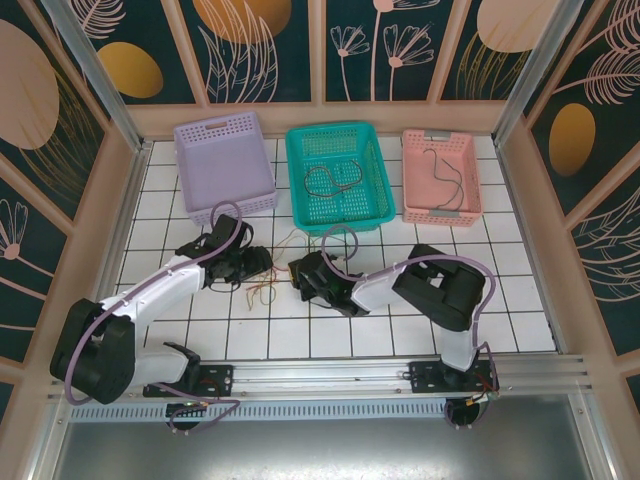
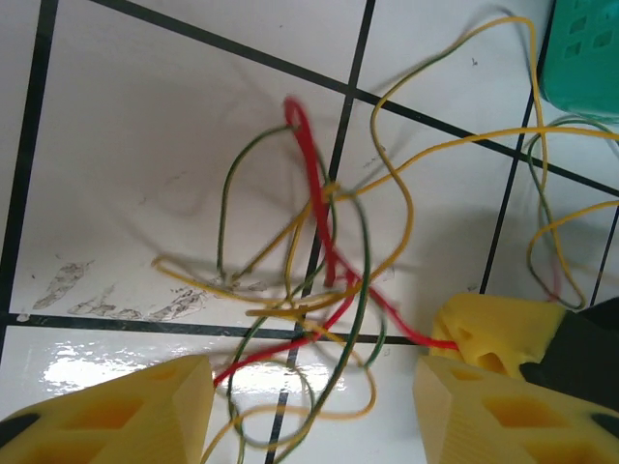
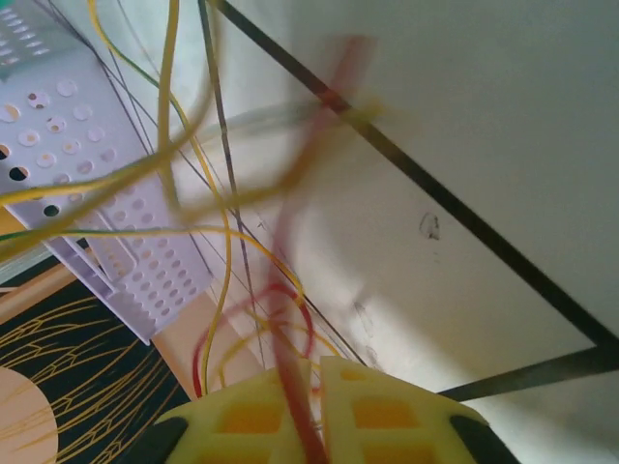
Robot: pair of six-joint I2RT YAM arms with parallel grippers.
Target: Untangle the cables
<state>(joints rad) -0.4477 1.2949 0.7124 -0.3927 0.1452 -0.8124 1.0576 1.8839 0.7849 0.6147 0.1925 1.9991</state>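
A loose tangle of cables lies on the white tiled table point(image 1: 400, 330) between my two grippers. A red cable point(image 2: 314, 184) loops through a green one point(image 2: 224, 193) and yellow ones point(image 2: 406, 203). My left gripper point(image 2: 309, 396) is open just over the tangle, its yellow fingers wide apart on either side of the lower strands. My right gripper point(image 3: 317, 396) is shut on the red cable point(image 3: 290, 290), which runs blurred up from the pinch. The right gripper's yellow fingers point(image 2: 488, 333) show beside the left one, holding the red end. From above, the left gripper point(image 1: 255, 262) and right gripper point(image 1: 300, 272) nearly meet.
Three baskets stand in a row at the back: lilac point(image 1: 225, 165), teal point(image 1: 338, 175) with a dark cable in it, and pink point(image 1: 440, 175) with another dark cable. The lilac basket's wall point(image 3: 87, 193) is close behind the lifted strands.
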